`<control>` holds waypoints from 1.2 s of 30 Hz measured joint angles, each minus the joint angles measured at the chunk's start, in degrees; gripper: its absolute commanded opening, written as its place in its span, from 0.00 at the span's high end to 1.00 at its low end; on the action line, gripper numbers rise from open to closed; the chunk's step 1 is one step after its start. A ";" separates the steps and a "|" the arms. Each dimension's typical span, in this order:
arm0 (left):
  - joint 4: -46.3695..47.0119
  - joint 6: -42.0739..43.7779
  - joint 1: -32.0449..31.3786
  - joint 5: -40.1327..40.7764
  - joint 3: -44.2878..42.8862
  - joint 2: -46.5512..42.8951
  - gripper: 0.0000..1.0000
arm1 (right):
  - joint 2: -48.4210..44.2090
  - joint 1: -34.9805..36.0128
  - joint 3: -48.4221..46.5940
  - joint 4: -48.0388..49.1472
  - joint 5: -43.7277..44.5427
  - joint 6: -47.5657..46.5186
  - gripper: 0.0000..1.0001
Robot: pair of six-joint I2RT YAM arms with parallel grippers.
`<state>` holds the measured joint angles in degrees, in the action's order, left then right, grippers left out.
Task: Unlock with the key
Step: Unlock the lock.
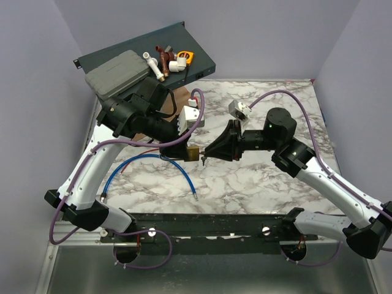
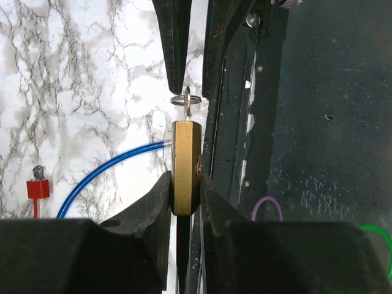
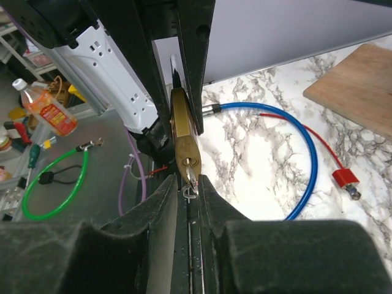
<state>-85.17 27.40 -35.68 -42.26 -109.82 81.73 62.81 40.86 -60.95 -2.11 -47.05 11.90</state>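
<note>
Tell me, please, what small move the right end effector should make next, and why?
Probably turn the key with the right end effector. The key seems already seated in the keyhole of the brass padlock, which the left end effector clamps steady.

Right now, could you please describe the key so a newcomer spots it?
Above the marble table, the left gripper clamps a brass padlock. At its free end, by the right gripper, sits the key: a tiny silver sliver with a wire ring, unlike the chunky brass.
</note>
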 measured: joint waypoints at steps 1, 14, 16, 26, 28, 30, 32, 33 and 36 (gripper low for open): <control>-0.02 0.02 0.00 -0.02 0.00 0.00 1.00 | 0.28 0.00 0.02 0.33 -0.46 0.26 0.84; -1.88 0.00 0.13 -0.04 -1.09 0.02 1.00 | 3.28 -0.48 2.58 11.65 -5.27 7.72 0.99; -2.29 0.00 0.22 0.00 -1.09 0.02 1.00 | 3.72 -0.50 2.86 12.79 -6.01 8.61 0.99; -1.20 3.26 -0.96 6.36 -0.33 -1.16 1.00 | 9.46 -1.88 1.03 15.10 -9.86 15.74 0.99; -0.17 4.81 -2.19 9.68 0.11 -2.01 1.00 | 11.08 -2.34 0.09 15.34 -10.84 17.64 0.99; 1.07 6.60 -3.74 12.90 0.81 -2.84 1.00 | 12.02 -2.75 -0.46 15.56 -11.45 19.39 0.99; 2.34 7.85 -4.76 14.82 1.90 -3.54 1.00 | 12.46 -3.15 -0.57 15.74 -11.76 20.92 0.99; 3.06 8.52 -5.40 15.82 2.56 -3.89 1.00 | 12.63 -3.37 -0.57 15.78 -11.78 21.75 0.99; 4.52 9.64 -6.45 17.81 3.67 -4.50 1.00 | 13.25 -3.87 -0.55 16.65 -11.96 24.83 0.99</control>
<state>-80.64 37.04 -42.13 -24.45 -106.15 77.23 76.05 36.99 -61.49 14.55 -59.00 36.73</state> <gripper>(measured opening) 0.178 0.011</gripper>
